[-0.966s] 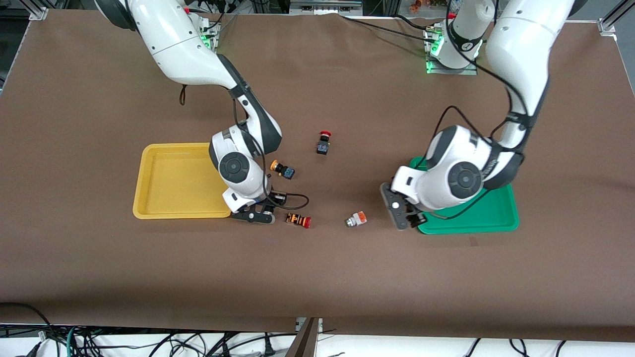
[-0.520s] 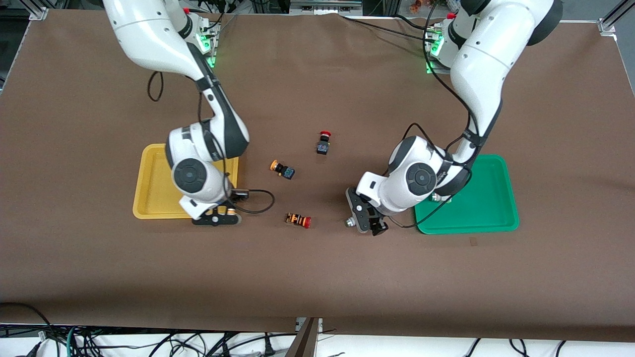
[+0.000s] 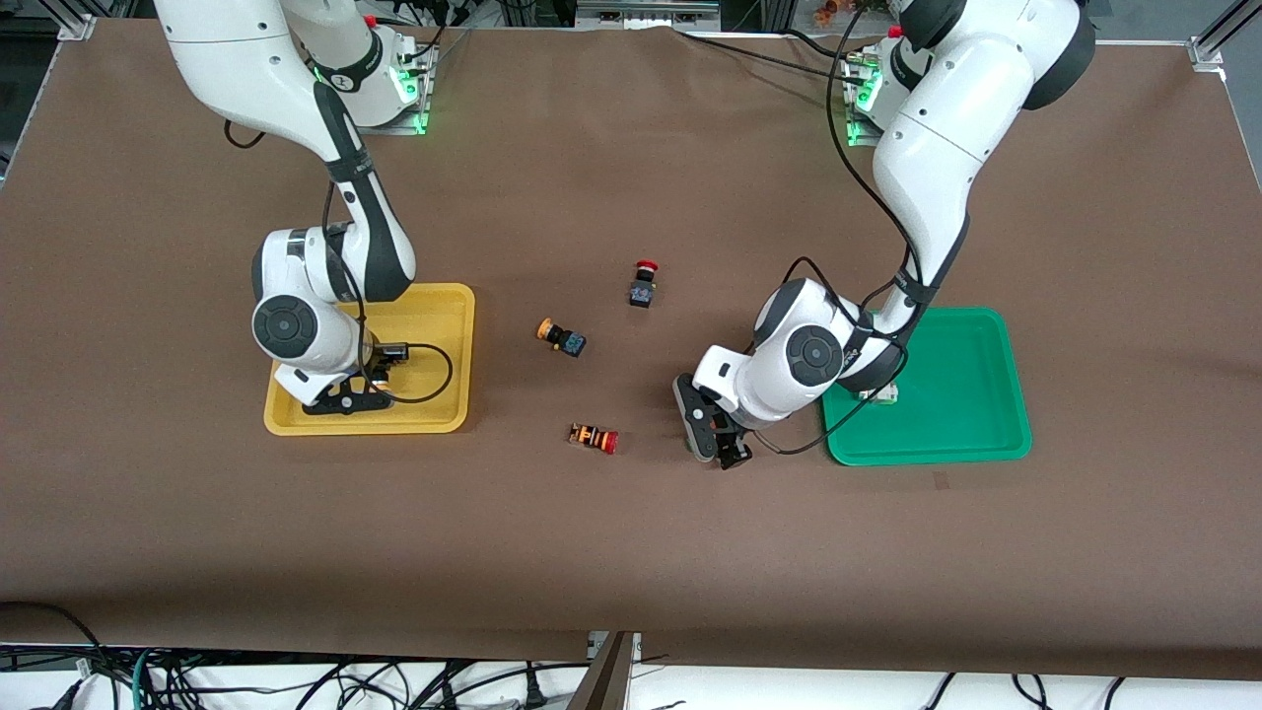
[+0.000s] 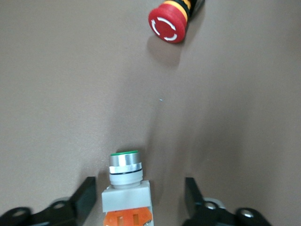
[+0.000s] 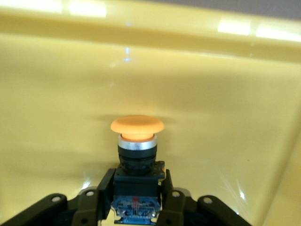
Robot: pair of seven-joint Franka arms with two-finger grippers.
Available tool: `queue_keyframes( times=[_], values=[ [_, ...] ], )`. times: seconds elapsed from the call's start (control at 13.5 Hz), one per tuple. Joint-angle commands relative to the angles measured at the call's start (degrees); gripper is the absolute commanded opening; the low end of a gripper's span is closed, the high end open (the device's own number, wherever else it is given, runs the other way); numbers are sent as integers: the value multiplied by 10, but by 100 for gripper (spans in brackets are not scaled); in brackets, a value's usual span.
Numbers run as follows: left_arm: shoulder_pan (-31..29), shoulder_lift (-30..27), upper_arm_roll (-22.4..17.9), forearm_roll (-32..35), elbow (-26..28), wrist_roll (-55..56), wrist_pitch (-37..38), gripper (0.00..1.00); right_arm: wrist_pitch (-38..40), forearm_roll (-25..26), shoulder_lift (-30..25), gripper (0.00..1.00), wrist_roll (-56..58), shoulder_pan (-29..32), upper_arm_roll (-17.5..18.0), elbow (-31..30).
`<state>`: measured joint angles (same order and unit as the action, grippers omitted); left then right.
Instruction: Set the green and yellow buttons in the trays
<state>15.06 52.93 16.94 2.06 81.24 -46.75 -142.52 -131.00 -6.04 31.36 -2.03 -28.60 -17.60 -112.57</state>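
Yellow tray (image 3: 434,306): my right claw (image 5: 134,200) clamps a yellow button (image 5: 137,126) above it for release; left claw (image 4: 138,200), unclenched, straddles the green button (image 4: 125,175) for pickup.

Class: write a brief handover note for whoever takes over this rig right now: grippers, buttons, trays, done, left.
Right gripper: over the yellow tray, jaws shut on a yellow-capped button, not yet released.
Left gripper: down at the table beside the green tray, jaws open around the orange-block green button.
Done: one white-bodied button lies in the green tray, partly hidden by the arm.
Left: release; grasp and tray the green one; fetch the second yellow-capped button mid-table. Leave both red-capped switches.
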Motion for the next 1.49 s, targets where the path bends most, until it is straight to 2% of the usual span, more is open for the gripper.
queue_keyframes(
  times=[0.0, 0.07, 0.22, 0.45, 0.59, 0.82, 0.97, 1.04, 1.11, 1.26, 1.41],
  values=[
    [1, 2, -4, 27, -5, -10, 4, 34, 2, -5, -46, 75, -15, -7, -1, -19],
    [1, 2, -4, 27, -5, -10, 6, 19, 15, -6, -49, 77, -39, -8, 2, -6],
    [0, -7, -3, 27, -5, -6, 15, 6, 75, -7, -48, 77, -141, -15, 27, 44],
    [-5, -68, -4, 20, -13, -1, 138, 4, 105, -13, -39, 77, -338, -21, 94, 96],
    [-52, -106, -2, 19, -13, -6, 230, 5, 92, -58, -17, 77, -459, -28, 144, 112],
    [-110, -156, -4, 26, -13, -8, 357, 6, 39, -117, 13, 78, -602, -58, 149, 130],
    [-165, -162, -7, 29, -9, -10, 403, 6, 8, -147, 25, 78, -659, -68, 150, 130],
    [-198, -161, -7, 45, -5, -26, 414, 6, -4, -155, 28, 80, -685, -75, 150, 130],
    [-223, -158, -7, 65, 0, -42, 414, 6, -20, -162, 37, 92, -715, -82, 150, 130],
    [-266, -152, -7, 83, 27, -44, 380, 6, -63, -164, 54, 95, -750, -106, 150, 127],
    [-296, -150, -6, 107, 89, -55, 301, 6, -72, -164, 61, 96, -763, -115, 150, 126]
  ],
)
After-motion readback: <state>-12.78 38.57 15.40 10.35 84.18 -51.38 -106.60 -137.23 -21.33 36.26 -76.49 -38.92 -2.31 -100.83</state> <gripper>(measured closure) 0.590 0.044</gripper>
